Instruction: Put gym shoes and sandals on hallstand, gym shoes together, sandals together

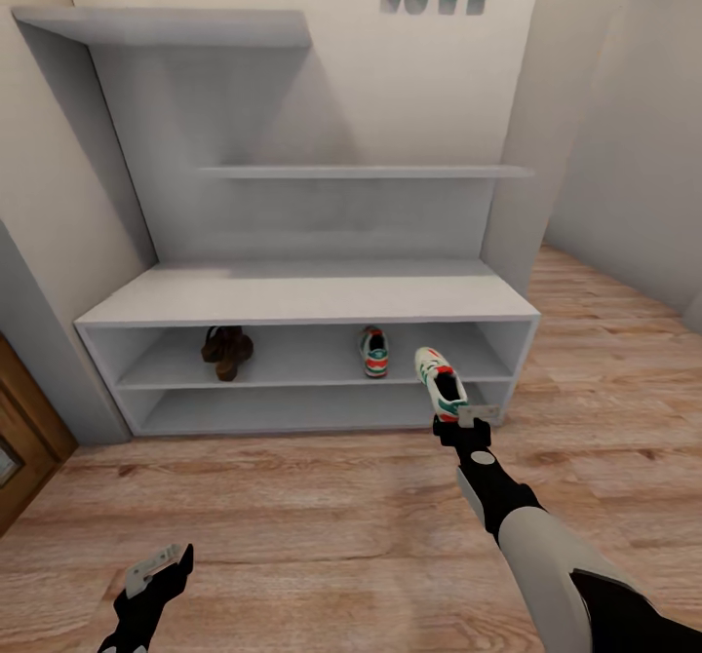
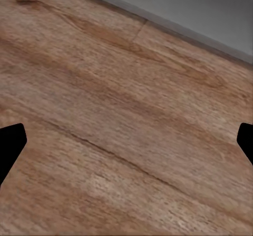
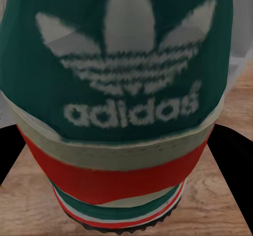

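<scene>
On the upper open shelf of the hallstand (image 1: 302,294), the sandals (image 1: 226,351) are placed toward the left and one gym shoe (image 1: 373,352) toward the right. A second gym shoe (image 1: 440,381) is held before the shelf front, right of the first.

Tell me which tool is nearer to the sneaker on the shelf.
Right. The right tool holds the second sneaker just in front of the rack, near the shelved sneaker. The left tool hangs low over the floor, far back.

Matt pale hallstand (image 1: 302,294), grained wood-plank floor (image 1: 322,507) (faint sheen), smooth green-heeled gym shoe (image 3: 126,62)
</scene>
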You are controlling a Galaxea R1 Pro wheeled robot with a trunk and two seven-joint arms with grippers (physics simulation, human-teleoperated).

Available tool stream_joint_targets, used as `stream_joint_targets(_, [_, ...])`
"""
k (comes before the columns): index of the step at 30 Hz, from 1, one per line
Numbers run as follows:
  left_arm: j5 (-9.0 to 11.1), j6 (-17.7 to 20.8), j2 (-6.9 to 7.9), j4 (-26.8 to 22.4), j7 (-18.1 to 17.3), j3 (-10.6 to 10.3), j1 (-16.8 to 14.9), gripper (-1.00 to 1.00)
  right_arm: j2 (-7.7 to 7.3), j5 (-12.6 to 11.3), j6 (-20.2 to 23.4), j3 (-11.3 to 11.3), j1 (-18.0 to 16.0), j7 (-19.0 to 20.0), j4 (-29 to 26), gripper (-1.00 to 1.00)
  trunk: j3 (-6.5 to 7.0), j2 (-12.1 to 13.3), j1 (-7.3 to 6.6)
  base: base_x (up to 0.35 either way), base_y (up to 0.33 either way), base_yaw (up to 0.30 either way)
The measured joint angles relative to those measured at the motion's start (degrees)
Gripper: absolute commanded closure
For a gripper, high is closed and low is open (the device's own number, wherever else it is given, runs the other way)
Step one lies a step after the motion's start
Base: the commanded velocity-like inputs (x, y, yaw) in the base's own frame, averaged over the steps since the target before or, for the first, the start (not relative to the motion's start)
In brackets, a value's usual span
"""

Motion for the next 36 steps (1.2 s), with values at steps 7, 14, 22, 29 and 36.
stream_joint_targets(7, [-1.0, 0.0, 0.0, 0.0, 0.0, 0.0, 0.0, -1.0, -0.04, 0.0, 0.0, 0.0, 0.0, 0.0, 0.1, 1.0, 0.0, 0.0, 0.0, 0.102, 0.101, 0.0])
stream_joint_targets(14, [-1.2, 0.0, 0.0, 0.0, 0.0, 0.0, 0.0, -1.0, -0.08, 0.0, 0.0, 0.0, 0.0, 0.0, 0.1, 1.0, 0.0, 0.0, 0.0, 0.082, 0.055, 0.0])
stream_joint_targets(22, [-1.2, 0.0, 0.0, 0.0, 0.1, 0.0, 0.0, -1.0, -0.09, 0.0, 0.0, 0.0, 0.0, 0.0, 0.1, 1.0, 0.0, 0.0, 0.0, 0.103, 0.06, 0.0])
stream_joint_targets(29, [-1.2, 0.0, 0.0, 0.0, 0.0, 0.0, 0.0, -1.0, -0.09, 0.0, 0.0, 0.0, 0.0, 0.0, 0.1, 1.0, 0.0, 0.0, 0.0, 0.126, 0.116, 0.0])
stream_joint_targets(36, [-1.2, 0.0, 0.0, 0.0, 0.1, 0.0, 0.0, -1.0, -0.16, 0.0, -0.2, -0.5, 0.0, -0.6, 0.2, 1.0, 0.0, 0.0, 0.0, 0.022, 0.02, 0.0])
